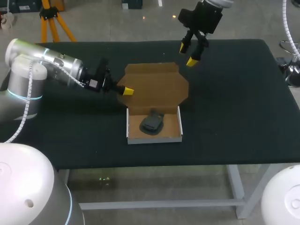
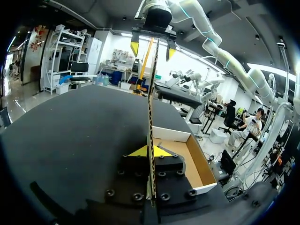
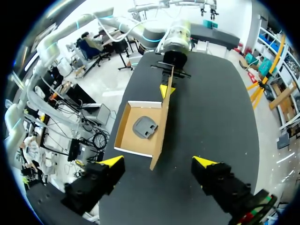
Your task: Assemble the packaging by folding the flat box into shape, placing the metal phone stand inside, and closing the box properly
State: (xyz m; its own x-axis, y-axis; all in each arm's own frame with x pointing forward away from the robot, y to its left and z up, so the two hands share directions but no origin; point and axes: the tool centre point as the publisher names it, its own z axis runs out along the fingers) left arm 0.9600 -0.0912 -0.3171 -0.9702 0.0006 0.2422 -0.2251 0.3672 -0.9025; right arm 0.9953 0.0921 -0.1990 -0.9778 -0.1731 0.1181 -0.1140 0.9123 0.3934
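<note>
Plainly, the box (image 1: 154,139) sat near the middle of the dark table (image 1: 234,103); its white-walled tray (image 3: 123,123) lay open upward, and the brown lid (image 1: 157,84) stood raised along the tray's far wall. The dark grey phone stand (image 1: 152,123) lay inside the tray, roughly at its centre. The left gripper (image 1: 125,90) came in low from the left side and was clamped on the lid's left edge; in the left wrist view the cardboard ran edge-on between its two yellow tips, which pressed it from both sides. The right gripper (image 1: 188,54) hung above the table past the lid's far right corner, touching nothing; its fingers were spread wide, and in the right wrist view the lid's near end showed beyond the gap between them, apart from both.
</note>
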